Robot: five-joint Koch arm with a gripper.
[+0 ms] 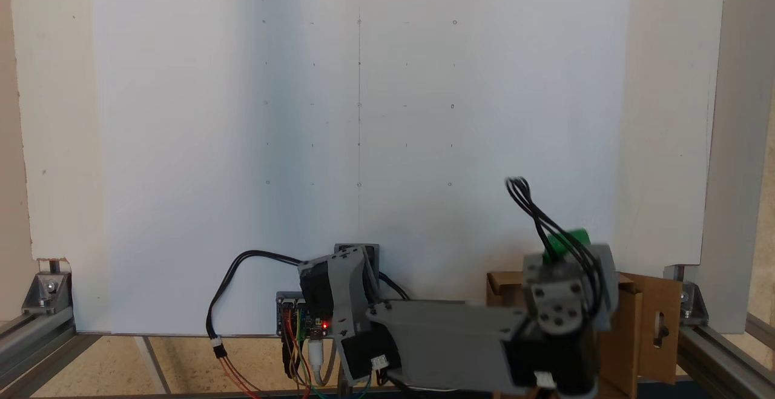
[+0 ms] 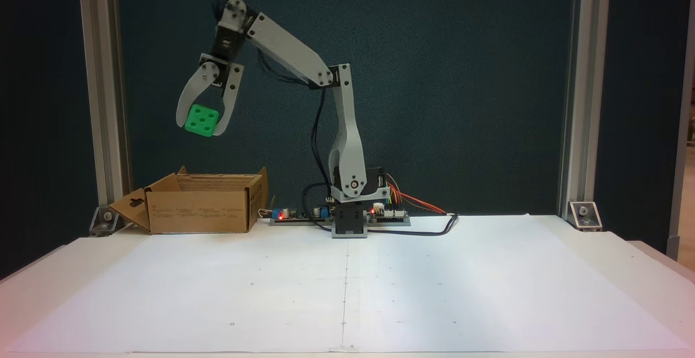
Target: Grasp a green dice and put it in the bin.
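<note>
The green dice [image 2: 202, 120] hangs high in the air, pinched between the two grey fingers of my gripper [image 2: 201, 126], which is shut on it. It hovers well above the open top of the brown cardboard bin [image 2: 202, 211] standing at the left of the table. From the other fixed view, a corner of the green dice [image 1: 572, 243] peeks out behind the blurred wrist, over the bin [image 1: 642, 326] at the lower right. The gripper's fingers are hidden by the arm there.
The arm's base [image 2: 350, 222] and its circuit boards with wires [image 2: 388, 214] stand right of the bin. A white sheet [image 2: 347, 287] with small marks covers the table. Metal frame posts [image 2: 100, 92] rise at both back corners.
</note>
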